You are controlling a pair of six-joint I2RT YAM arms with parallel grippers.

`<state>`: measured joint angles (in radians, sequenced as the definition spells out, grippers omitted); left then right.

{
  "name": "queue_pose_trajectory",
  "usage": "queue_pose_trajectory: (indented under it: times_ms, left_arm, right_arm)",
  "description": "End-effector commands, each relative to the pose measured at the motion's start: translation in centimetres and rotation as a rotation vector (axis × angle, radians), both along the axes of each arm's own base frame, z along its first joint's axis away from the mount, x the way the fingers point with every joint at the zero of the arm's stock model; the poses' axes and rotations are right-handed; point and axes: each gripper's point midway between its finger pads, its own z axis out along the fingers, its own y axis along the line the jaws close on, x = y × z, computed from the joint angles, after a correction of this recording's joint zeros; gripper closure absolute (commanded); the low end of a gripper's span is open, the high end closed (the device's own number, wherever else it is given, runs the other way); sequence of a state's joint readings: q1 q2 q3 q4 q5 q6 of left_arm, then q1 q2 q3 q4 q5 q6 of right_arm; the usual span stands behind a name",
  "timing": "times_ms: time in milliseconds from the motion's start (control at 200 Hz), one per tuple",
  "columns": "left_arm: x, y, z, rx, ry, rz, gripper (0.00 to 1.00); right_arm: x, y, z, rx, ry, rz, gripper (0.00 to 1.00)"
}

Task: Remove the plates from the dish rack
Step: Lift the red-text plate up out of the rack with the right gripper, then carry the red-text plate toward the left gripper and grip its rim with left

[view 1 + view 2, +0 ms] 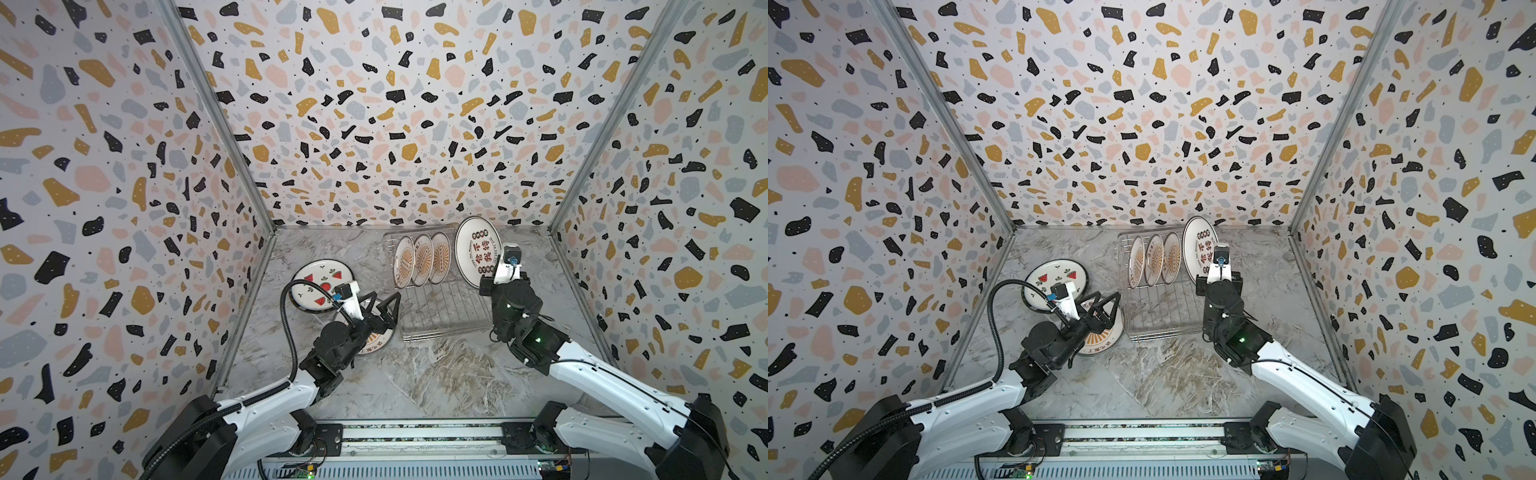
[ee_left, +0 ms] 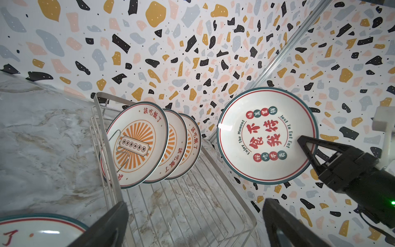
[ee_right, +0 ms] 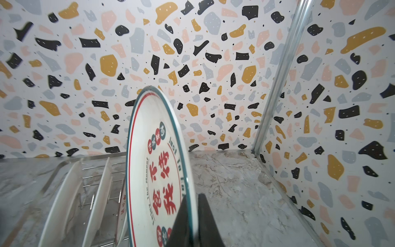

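Nearest, the left claw [image 1: 384, 303] was seen released; the large plate [image 1: 476, 251], pinched at its rim by the right claw [image 3: 193, 220], could be dropped if tilted.

3 sunburst plates [image 1: 423, 259] upright in wire rack [image 1: 444, 307]; lg red-text plate [image 1: 473, 249] upright beside; watermelon plate [image 1: 318, 272] flat.

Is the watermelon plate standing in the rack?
No, the watermelon plate lies flat on the table, left of the rack.
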<state>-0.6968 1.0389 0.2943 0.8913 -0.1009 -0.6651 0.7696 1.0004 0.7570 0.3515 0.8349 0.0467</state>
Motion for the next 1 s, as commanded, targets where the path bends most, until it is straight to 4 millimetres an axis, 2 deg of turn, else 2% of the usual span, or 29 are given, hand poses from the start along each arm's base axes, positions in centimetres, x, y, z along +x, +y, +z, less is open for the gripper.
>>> queue_pose_trajectory:
  times_ms: [0, 130, 280, 681, 811, 996]
  left_arm:
    - [-1.0, -0.7, 1.3, -0.023, -0.059, -0.065, 0.0]
    - [-1.7, -0.7, 1.3, -0.033, -0.065, -0.097, 0.0]
    - [-1.9, 0.4, 0.9, -0.058, -0.076, -0.089, 0.0]
    - [-2.5, 1.9, 0.1, -0.116, -0.08, -0.096, 0.01]
    - [-2.4, 1.8, -0.4, -0.115, -0.048, -0.097, 0.17]
    - [-2.9, 1.7, -0.7, -0.128, -0.038, -0.126, 0.49]
  right_arm:
    - [-1.5, 1.7, 3.2, 0.17, -0.098, 0.179, 1.0]
    - [-2.6, 3.9, 3.3, 0.224, -0.098, 0.351, 1.0]
    - [-3.6, 6.8, 2.8, 0.262, -0.076, 0.529, 1.0]
    - [-5.9, 13.4, 0.5, 0.367, 0.001, 0.916, 1.0]
    - [-6.1, 14.2, -0.2, 0.385, 0.017, 0.962, 1.0]
    - [-6.3, 14.6, -1.1, 0.428, 0.042, 1.033, 1.0]
